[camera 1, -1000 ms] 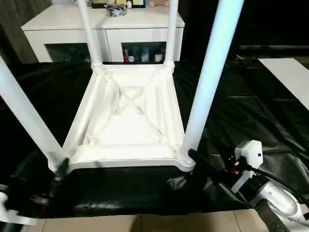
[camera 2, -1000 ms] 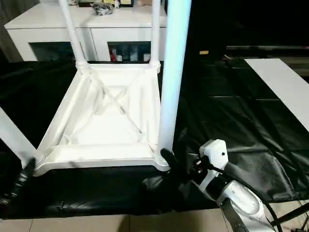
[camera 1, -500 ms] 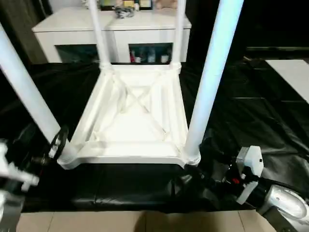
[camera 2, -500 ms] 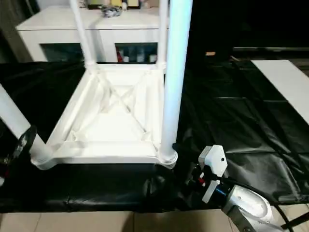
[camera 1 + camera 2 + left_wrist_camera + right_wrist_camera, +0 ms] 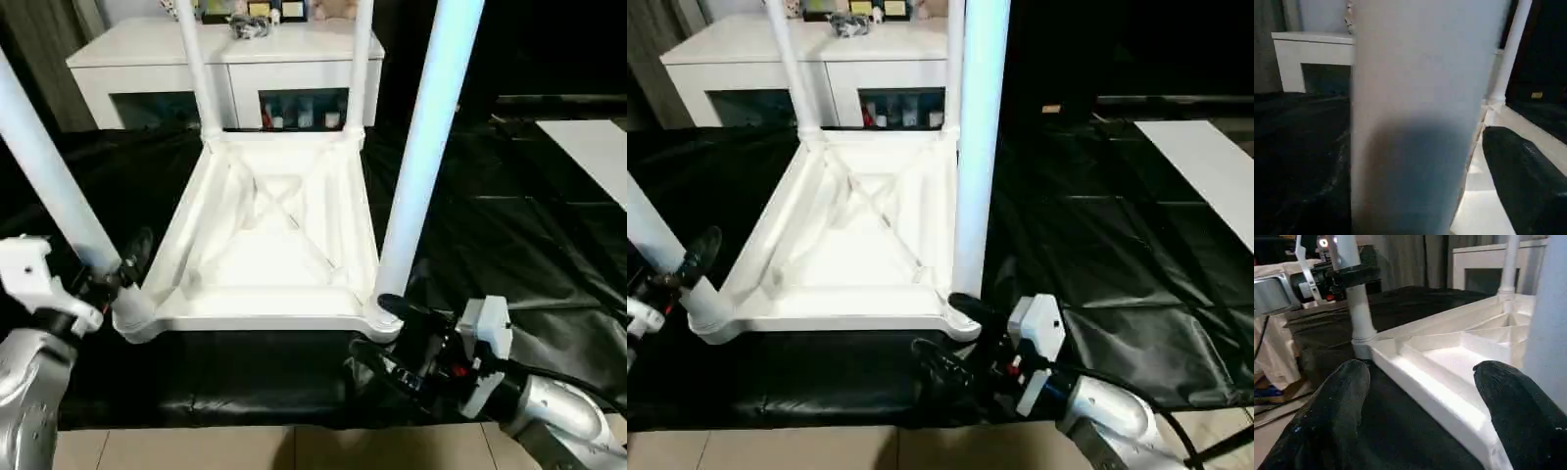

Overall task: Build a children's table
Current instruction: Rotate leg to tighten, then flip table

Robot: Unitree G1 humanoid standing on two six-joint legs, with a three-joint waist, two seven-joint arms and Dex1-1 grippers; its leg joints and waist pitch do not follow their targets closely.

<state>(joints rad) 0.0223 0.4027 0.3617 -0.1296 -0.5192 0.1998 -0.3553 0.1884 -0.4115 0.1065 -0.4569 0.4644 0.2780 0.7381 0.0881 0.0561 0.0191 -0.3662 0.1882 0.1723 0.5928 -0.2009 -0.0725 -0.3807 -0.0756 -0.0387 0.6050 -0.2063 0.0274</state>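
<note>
Black sheeting carries the white plastic ribbed table point(image 5: 274, 245), upside down, all four tube legs socketed. My left gripper point(image 5: 122, 264) straddles the near-left leg point(image 5: 49, 166); my right gripper point(image 5: 955, 328) gapes around its near-right corner. I judge flipping remains.

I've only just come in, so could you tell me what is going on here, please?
A humanoid robot is assembling a children's table, which lies upside down on black sheeting with all four legs standing in its corner sockets. The left gripper is around the near left leg low down, fingers not visibly clamped. The right gripper is open, straddling the tabletop's near right corner beside the other near leg.
</note>
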